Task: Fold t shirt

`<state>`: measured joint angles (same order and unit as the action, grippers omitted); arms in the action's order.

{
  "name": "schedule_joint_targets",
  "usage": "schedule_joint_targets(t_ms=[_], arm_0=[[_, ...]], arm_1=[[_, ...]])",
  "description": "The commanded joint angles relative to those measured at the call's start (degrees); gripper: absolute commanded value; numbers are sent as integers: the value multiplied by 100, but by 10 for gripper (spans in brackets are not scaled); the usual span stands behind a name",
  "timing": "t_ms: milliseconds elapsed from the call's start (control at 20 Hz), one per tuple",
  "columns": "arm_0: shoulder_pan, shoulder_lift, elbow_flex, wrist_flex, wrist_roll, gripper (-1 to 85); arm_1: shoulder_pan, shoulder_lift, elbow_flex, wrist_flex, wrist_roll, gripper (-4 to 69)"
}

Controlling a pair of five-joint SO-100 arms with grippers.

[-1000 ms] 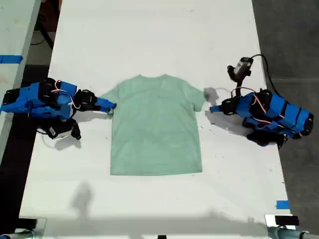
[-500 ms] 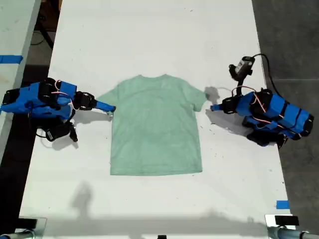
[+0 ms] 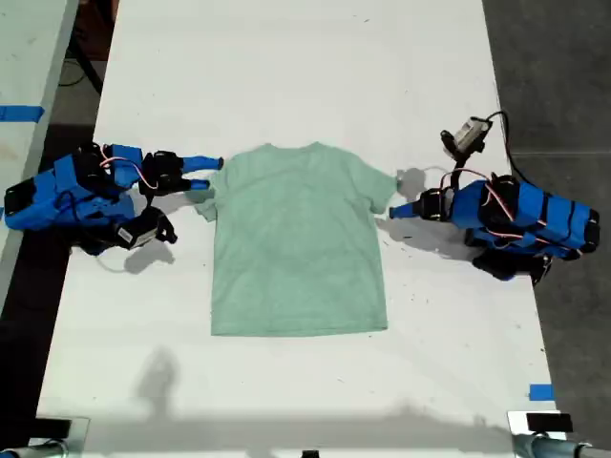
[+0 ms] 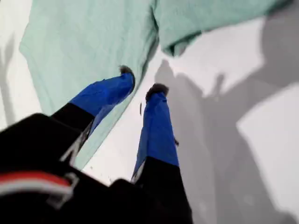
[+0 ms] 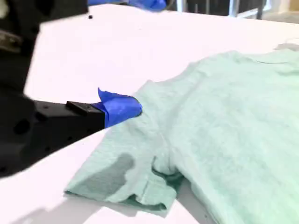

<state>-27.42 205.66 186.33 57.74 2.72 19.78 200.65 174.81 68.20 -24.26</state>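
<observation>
A long white table (image 3: 286, 67) is filling most of the exterior view, with dark floor (image 3: 558, 57) running along the exterior view's right and a strip of blue tape (image 3: 540, 392) sitting near the table's lower edge on that side. The t shirt (image 3: 298, 243) is lying flat and face up in the middle of the table, neck towards the top of the exterior view, both short sleeves spread out and the hem lying straight.

My first gripper (image 3: 396, 211) is reaching in from the exterior view's right and pointing at the shirt just below the sleeve on that side. In the first wrist view, my first gripper (image 4: 141, 81) is showing its two blue fingers apart with a clear gap between them. One finger is hanging over the t shirt (image 4: 79, 37) near the side seam and the other over bare table, with the sleeve lying just ahead of the tips. Whether either tip is touching the cloth cannot be told.

My second gripper (image 3: 205, 175) is coming in from the exterior view's left, jaws parted, at the outer end of the other sleeve. The second wrist view is showing only one blue finger (image 5: 119, 108), sitting at the shoulder edge of that sleeve, while the t shirt (image 5: 224, 116) is spreading away beyond it with the sleeve cuff slightly rumpled.
</observation>
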Motion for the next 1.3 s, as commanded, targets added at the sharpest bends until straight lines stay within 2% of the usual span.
schedule_joint_targets(t_ms=[0, 50, 150, 250, 500, 800, 900, 950, 1000, 1250], arm_0=[[-193, 44, 220, 0, -369, 422], [-105, 44, 229, 0, -501, 377], [-35, 44, 237, 0, -492, 272], [-79, 35, 237, 0, -466, 214], [-70, 35, 237, 0, -308, 209], [0, 35, 237, 0, -290, 208], [0, 35, 237, 0, -290, 207], [18, 35, 237, 0, -290, 206], [26, 35, 237, 0, -290, 206], [18, 35, 237, 9, -290, 204]], arm_1=[[483, -149, -387, -114, -413, 104], [826, -431, -782, 62, -562, 123], [1213, -1406, -1688, 9, -896, 203], [1556, -3129, -2637, -149, -1213, 247], [2610, -6100, -3920, -800, -2083, 250], [2821, -8701, -4632, -1811, -2171, 250], [2725, -9668, -5010, -1960, -2127, 236], [2663, -10090, -5194, -1960, -2101, 176], [2628, -10371, -5309, -1960, -2030, 11], [3041, -9343, -4887, -1714, -1758, 12]])
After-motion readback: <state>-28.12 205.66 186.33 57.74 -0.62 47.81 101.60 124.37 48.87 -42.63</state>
